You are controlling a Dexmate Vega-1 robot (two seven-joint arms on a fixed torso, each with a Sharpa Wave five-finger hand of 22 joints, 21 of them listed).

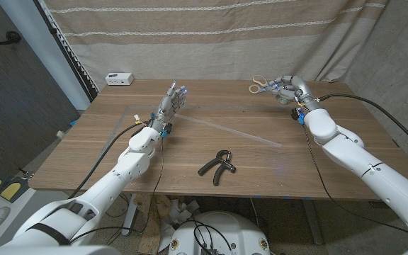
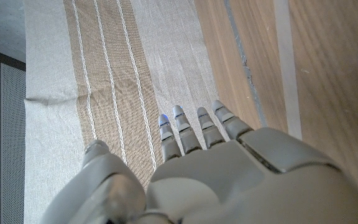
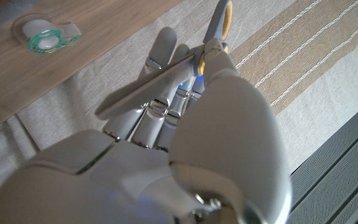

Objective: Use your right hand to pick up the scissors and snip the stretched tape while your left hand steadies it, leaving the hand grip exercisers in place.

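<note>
Grip exerciser (image 1: 217, 166) nearest, bench (image 1: 317, 159) front centre, leave untouched. Right robot hand (image 1: 283, 88) at 1 o'clock pinching scissors (image 1: 260, 85). Left robot hand (image 1: 171, 104) at 11 o'clock, fingers spread, empty, at tape (image 1: 229, 129) end. Firm up scissor hold, bring blades square across strip mid-span.

No legible text, labels or numbers anywhere.

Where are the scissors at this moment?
In the head view, the scissors are at the far right of the table, held in the right hand, with their handles pointing toward the table's middle.
</note>
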